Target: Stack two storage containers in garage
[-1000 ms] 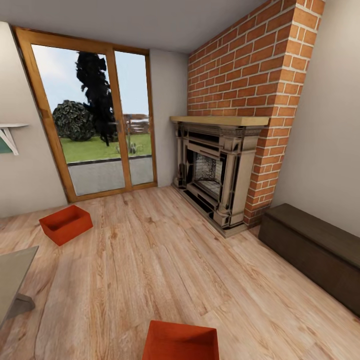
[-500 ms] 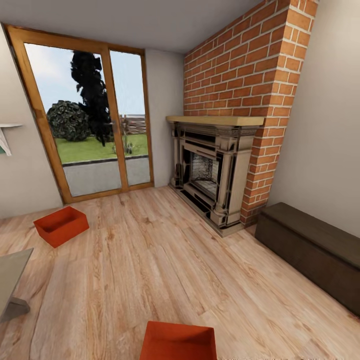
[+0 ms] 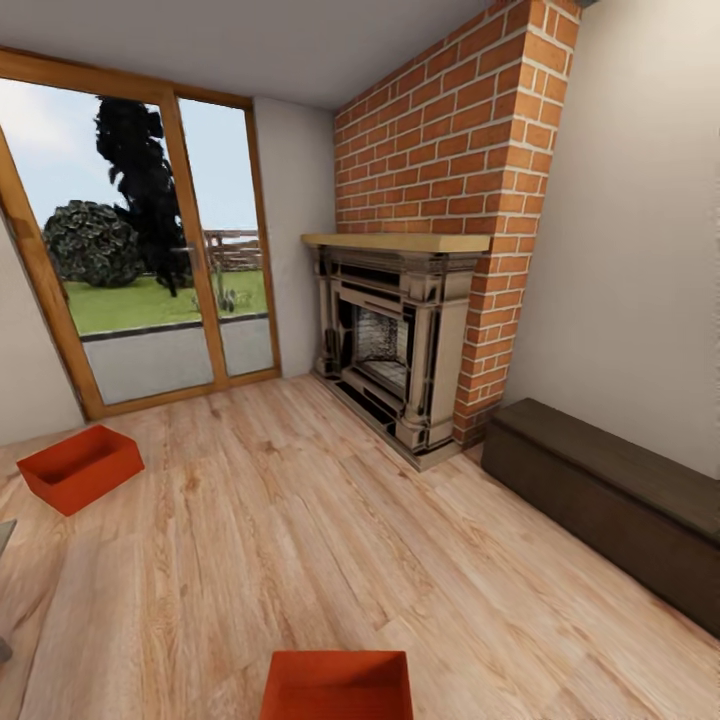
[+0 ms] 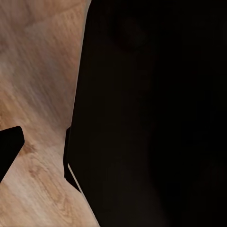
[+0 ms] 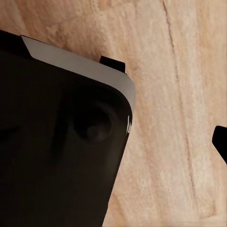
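Observation:
I am in the living room with its light wood-plank floor (image 3: 300, 520). One orange-red storage container (image 3: 80, 468) sits on the planks at the left, near the glass doors. The other storage container (image 3: 338, 685) lies right in front of me at the bottom edge of the head view, partly cut off. In the left wrist view a dark body panel (image 4: 151, 113) covers most of the picture over wood floor. The right wrist view has a similar dark housing (image 5: 56, 142) above the planks. Only slivers of black finger show at the edges, so neither gripper's state is readable.
Wood-framed glass doors (image 3: 130, 260) stand at the back left. A red-brick fireplace (image 3: 400, 340) rises at the centre right, with a long dark bench (image 3: 610, 500) along the right wall. Open plank floor lies between the two containers.
The whole head view has swung to the right, so doors, fireplace and both containers have slid left in the picture. The grey table at the left has almost left the frame.

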Robot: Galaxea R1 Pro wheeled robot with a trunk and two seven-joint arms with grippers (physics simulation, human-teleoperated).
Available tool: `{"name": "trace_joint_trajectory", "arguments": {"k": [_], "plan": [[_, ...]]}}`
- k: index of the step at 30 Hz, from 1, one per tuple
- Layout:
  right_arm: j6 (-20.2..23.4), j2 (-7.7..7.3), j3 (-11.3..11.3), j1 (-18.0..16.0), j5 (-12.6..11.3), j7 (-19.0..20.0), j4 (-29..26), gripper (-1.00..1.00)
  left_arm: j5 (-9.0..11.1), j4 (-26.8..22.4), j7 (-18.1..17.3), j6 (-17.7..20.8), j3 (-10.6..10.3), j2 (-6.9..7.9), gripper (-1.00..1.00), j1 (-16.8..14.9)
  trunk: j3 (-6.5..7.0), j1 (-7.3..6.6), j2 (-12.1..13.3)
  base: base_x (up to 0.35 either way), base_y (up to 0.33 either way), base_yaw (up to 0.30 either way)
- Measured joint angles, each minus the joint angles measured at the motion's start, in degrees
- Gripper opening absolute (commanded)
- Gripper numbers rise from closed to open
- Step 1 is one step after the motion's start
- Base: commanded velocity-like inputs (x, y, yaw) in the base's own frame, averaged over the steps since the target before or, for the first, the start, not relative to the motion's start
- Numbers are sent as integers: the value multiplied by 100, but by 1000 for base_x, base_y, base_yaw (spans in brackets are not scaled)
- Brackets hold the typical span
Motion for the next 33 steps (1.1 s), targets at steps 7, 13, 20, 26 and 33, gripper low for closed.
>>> {"name": "trace_joint_trajectory", "arguments": {"k": [7, 13, 20, 26, 33], "plan": [[0, 0, 0, -1, -1, -5, 0, 100, 0, 0, 2, -1, 4, 0, 100, 0, 3, 0, 0, 0, 0, -14], [0, 0, 0, -1, -1, 5, 0, 100, 1, 0, 6, 0, 0, 0, 100, 0, 3, 0, 0, 0, 0, 0], [0, 0, 5, -1, -1, 21, 0, 100, 0, 1, 10, 0, -4, -6, 100, 0, 3, 0, 0, 0, 0, 0], [43, 0, 0, -1, -1, 37, 0, 100, 0, 0, 10, 0, -4, -8, 100, 0, 3, 0, 0, 0, 0, 0], [43, 0, 1, -1, -1, 35, 0, 100, -1, -4, 10, -1, -4, -16, 100, 0, 3, 0, 0, 0, 0, 0]]}}
